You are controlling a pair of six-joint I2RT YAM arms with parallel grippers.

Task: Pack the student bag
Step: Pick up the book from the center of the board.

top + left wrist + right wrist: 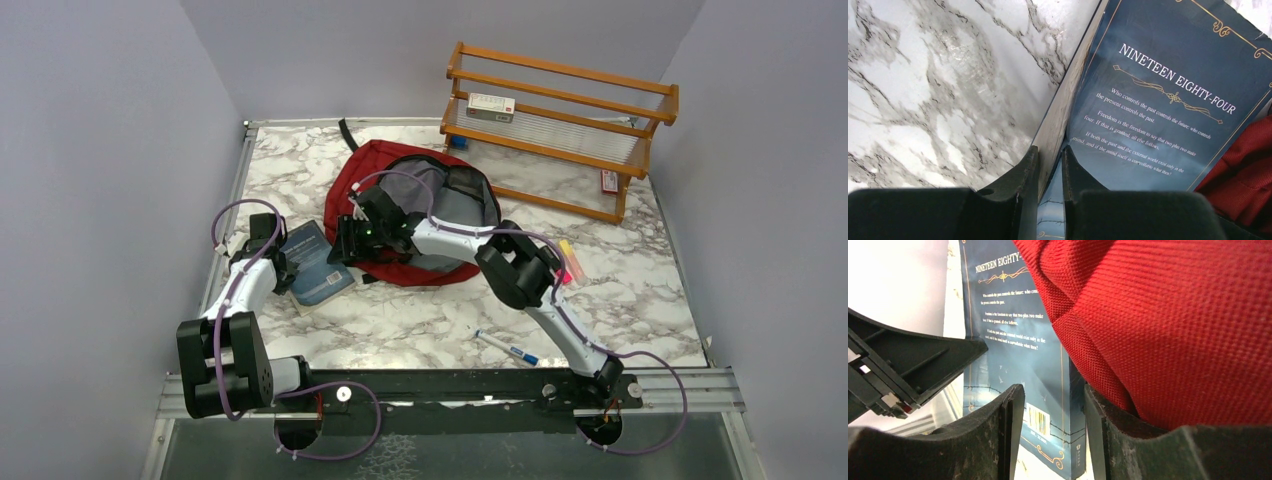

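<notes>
The student bag [400, 170] is a dark-red backpack lying mid-table, its mouth open and grey lining showing. Left of it lies a dark-blue book [318, 265] titled Nineteen Eighty-Four, back cover up. My left gripper [272, 252] is shut on the book's left edge; in the left wrist view the fingers [1049, 152] pinch the page edge of the book [1158, 100]. My right gripper [347, 240] is at the bag's left rim, open [1053, 390], with red fabric [1173, 325] beyond its right finger and the book [1013, 330] beyond the gap.
A wooden rack [560, 130] stands at the back right with a small white box [490, 106] on a middle rail. Pink and yellow highlighters [572, 262] lie right of the bag. A pen [508, 349] lies near the front edge. Grey walls enclose the table.
</notes>
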